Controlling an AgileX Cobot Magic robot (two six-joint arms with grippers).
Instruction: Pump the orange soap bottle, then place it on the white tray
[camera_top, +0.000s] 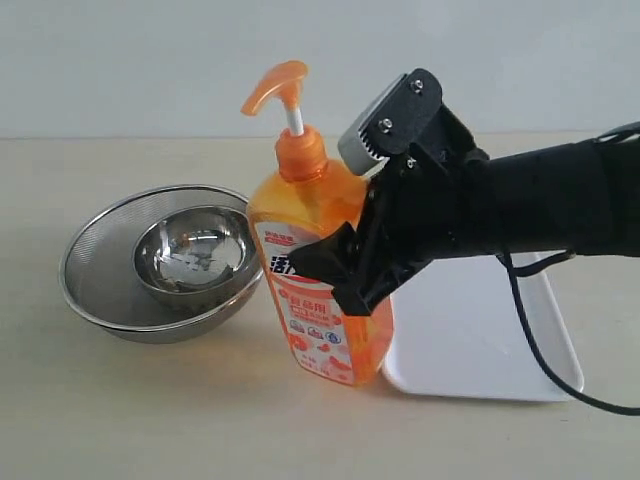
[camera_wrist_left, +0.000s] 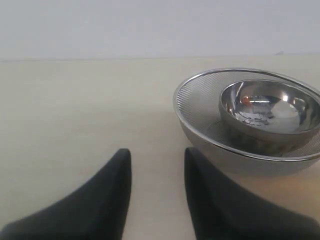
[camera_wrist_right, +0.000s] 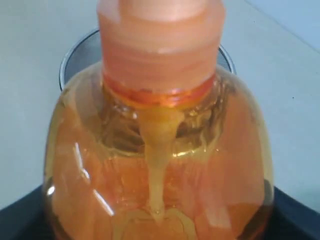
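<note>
Two tools showed. The right tool (camera_top: 345, 258) was clamped around the body of the orange soap bottle (camera_top: 305, 215), which tilted at mid-frame, its base just beside the white tray (camera_top: 470, 340) at lower right. The left tool (camera_wrist_left: 157, 161) stood open and empty over the desk (camera_wrist_left: 75, 100). The smooth, leaning bottle might slip in that grip, or its base might catch the tray's rim and tip.
</note>
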